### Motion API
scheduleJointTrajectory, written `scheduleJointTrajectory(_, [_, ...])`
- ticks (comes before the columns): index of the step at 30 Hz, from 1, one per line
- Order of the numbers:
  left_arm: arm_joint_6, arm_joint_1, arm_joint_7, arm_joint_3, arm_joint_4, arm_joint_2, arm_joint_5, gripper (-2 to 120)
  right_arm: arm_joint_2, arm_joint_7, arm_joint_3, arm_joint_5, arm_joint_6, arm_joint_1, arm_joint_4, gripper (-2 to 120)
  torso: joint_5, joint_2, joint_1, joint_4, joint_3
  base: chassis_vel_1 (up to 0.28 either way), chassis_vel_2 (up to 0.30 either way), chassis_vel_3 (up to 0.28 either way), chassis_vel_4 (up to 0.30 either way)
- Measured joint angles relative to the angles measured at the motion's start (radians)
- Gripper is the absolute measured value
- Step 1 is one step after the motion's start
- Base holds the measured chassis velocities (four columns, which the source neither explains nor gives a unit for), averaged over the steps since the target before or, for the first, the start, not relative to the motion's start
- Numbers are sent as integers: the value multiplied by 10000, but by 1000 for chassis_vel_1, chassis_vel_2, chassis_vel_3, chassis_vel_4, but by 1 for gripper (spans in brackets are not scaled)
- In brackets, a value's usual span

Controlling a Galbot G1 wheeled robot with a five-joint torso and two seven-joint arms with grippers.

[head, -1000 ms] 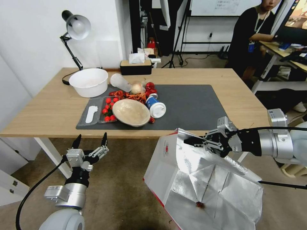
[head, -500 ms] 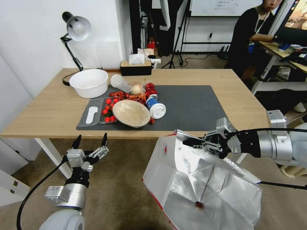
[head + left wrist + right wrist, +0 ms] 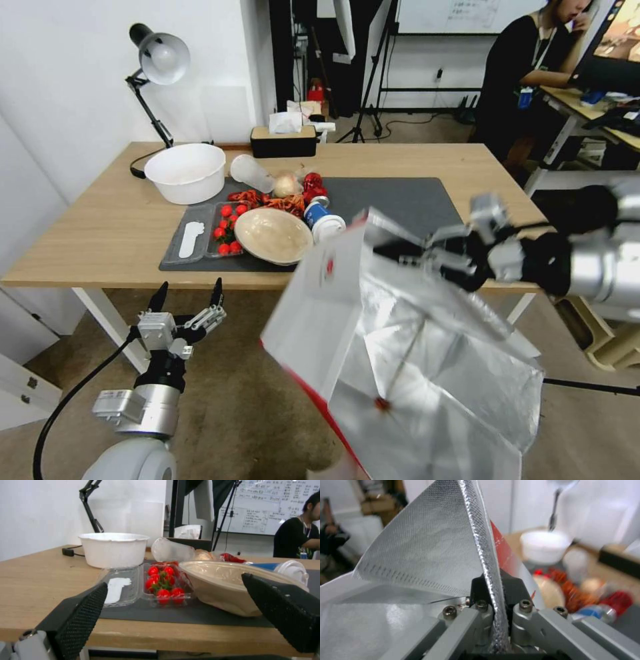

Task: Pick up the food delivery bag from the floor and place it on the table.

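The food delivery bag (image 3: 413, 340), white with a red edge and silver foil lining, hangs tilted in the air in front of the table's near edge, its mouth facing me. My right gripper (image 3: 400, 252) is shut on the bag's foil rim (image 3: 486, 562), level with the light-wood table (image 3: 107, 227). A small red scrap lies inside the bag. My left gripper (image 3: 190, 290) stands open below the table's front edge at the left, fingers pointing forward, with nothing between them; its fingers (image 3: 83, 615) frame the tabletop in the left wrist view.
On the dark grey mat (image 3: 400, 207) lie a beige bowl (image 3: 273, 235), a tray of cherry tomatoes (image 3: 227, 229), a blue cup (image 3: 323, 222) and red scraps. A white bowl (image 3: 186, 171), a desk lamp (image 3: 157, 67) and a tissue box (image 3: 283, 137) stand behind. The mat's right half is bare.
My right gripper has lifted the bag upward and toward the table, so its top now overlaps the table's front edge. The left arm has not moved.
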Motion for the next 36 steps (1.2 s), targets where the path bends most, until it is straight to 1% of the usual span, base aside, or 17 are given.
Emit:
scheduleJointTrajectory(1, [-4,-8,4,24,15,-16,25,100,106,425,-13,418,-44,613,1,0,1,-4,-1,1,-2,0,0,0,0])
scheduleJointTrajectory(2, [-4,-8,4,24,15,-16,25,100,106,425,-13,418,-44,613,1,0,1,-4,-1,1,-2,0,0,0,0])
scheduleJointTrajectory(4, [-8,-11,13,62,26,-34,62,100,299,1210,-82,977,-72,1458,-134,0,1,-12,-3,3,-5,0,0,0,0])
scheduleJointTrajectory(5, [-8,-11,13,62,26,-34,62,100,299,1210,-82,977,-72,1458,-134,0,1,-12,-3,3,-5,0,0,0,0])
scheduleJointTrajectory(7, [-16,-11,21,84,27,-47,87,100,441,1994,-103,1190,-75,1893,-286,0,2,-16,-4,2,-7,0,0,0,0])
scheduleJointTrajectory(8, [-16,-11,21,84,27,-47,87,100,441,1994,-103,1190,-75,1893,-286,0,2,-16,-4,2,-7,0,0,0,0])
scheduleJointTrajectory(9, [-22,-6,27,103,27,-57,110,100,577,2907,-109,1294,-50,2123,-381,0,1,-20,-6,2,-9,0,0,0,0])
scheduleJointTrajectory(10, [-24,-2,31,108,27,-60,118,100,662,3416,-115,1320,13,2180,-407,0,3,-22,-7,2,-10,0,0,0,0])
scheduleJointTrajectory(12, [-25,0,32,110,27,-63,122,100,697,3613,-118,1322,44,2190,-413,0,3,-22,-7,2,-11,0,0,0,0])
scheduleJointTrajectory(15, [-34,15,41,121,27,-77,151,100,1057,4964,-163,1225,391,2066,-396,0,2,-28,-10,1,-14,0,0,0,0])
scheduleJointTrajectory(18, [-34,20,43,122,27,-80,156,100,1242,5367,-188,1166,472,1992,-385,0,2,-30,-10,2,-15,0,0,0,0])
scheduleJointTrajectory(19, [-35,23,45,122,27,-86,162,100,1502,5909,-232,1118,532,1903,-343,0,3,-31,-11,2,-16,0,0,0,0])
scheduleJointTrajectory(20, [-35,23,45,122,27,-86,162,100,1502,5909,-232,1118,532,1903,-343,0,3,-31,-11,2,-16,0,0,0,0])
scheduleJointTrajectory(21, [-35,25,46,122,27,-92,169,100,1715,6302,-293,1060,582,1800,-335,0,2,-32,-12,2,-17,0,0,0,0])
scheduleJointTrajectory(23, [-34,14,49,126,28,-110,182,100,1944,6601,-362,941,655,1644,-353,0,3,-35,-13,2,-19,0,0,0,0])
scheduleJointTrajectory(26, [-25,-3,54,141,43,-141,204,100,2217,6843,-405,809,686,1470,-412,0,3,-37,-13,2,-20,0,0,0,0])
scheduleJointTrajectory(36, [-13,-73,70,200,218,-203,282,100,2929,7103,-500,134,753,852,-965,0,2,-42,-16,2,-23,0,0,0,0])
